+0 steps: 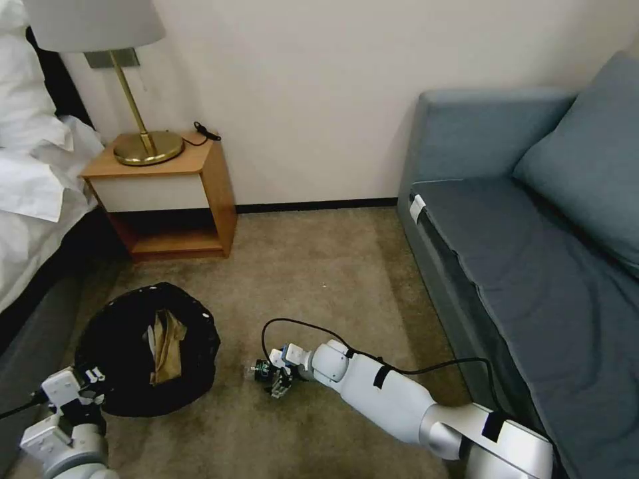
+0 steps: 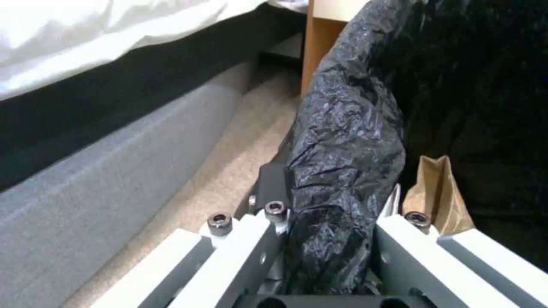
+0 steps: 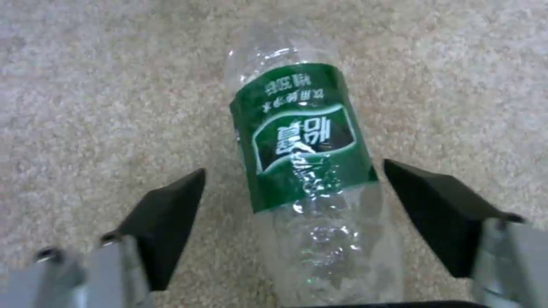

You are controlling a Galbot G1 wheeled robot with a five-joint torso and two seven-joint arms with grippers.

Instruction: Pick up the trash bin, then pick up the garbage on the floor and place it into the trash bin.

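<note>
The bin (image 1: 143, 346), lined with a black bag (image 2: 342, 141), sits on the carpet (image 1: 319, 266) between the bed (image 1: 33, 199) and the right arm, in front of the nightstand (image 1: 166, 193). A brown paper bag (image 1: 166, 346) lies inside it, and is seen again past the rim in the left wrist view (image 2: 436, 192).

The left gripper (image 1: 90, 386) is at the bin's near-left edge. Its fingers (image 2: 245, 239) sit on either side of the bag-covered rim, one outside and one inside, pinching it.

The right gripper (image 1: 276, 379) is low over the carpet, just right of the bin. A clear bottle (image 3: 308, 171) with a green label lies on the carpet between its fingers (image 3: 165, 214). The fingers are spread wide, with a gap on each side of the bottle; neither touches it.

A lamp (image 1: 126, 80) stands on the nightstand. A blue sofa (image 1: 532, 253) runs along the right.
</note>
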